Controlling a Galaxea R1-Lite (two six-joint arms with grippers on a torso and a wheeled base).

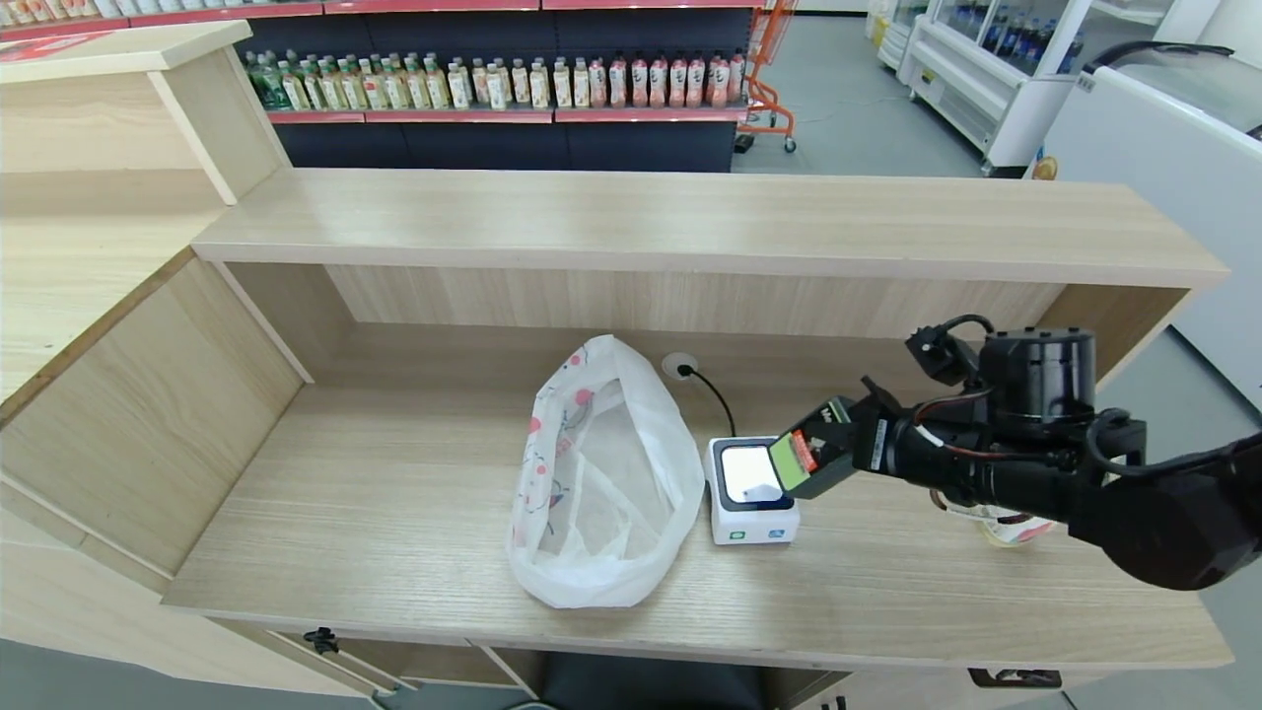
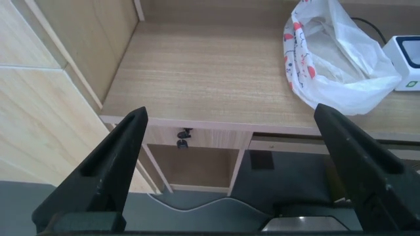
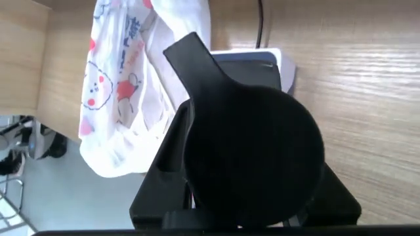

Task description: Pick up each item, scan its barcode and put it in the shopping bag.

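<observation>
The right pincer [image 1: 826, 446] is gripping a small box [image 1: 789, 461], its jaws closed tight on the box's dark sides. The box is a flat-sided carton, dark with a green face carrying an orange patch. It is hanging just above the right edge of the scanner [image 1: 751, 493], not touching it. Its long axis is slanting well off upright, in line with the pincer, and the green face is pointing left and down toward the scanner's glass.

The scanner is a white, rounded block with a glossy window on top, and a black cable [image 1: 715, 394] is running from it to a hole in the worktop [image 1: 394, 513]. Just left of it, the shopping bag [image 1: 601, 473] is lying on the pale wood-grain surface: thin, crinkled white plastic with red and pink prints, its mouth gaping.

The left pincer [image 2: 231, 124] is hanging out past the worktop's front edge, its black fingers [image 2: 108, 174] spread wide and holding nothing.
</observation>
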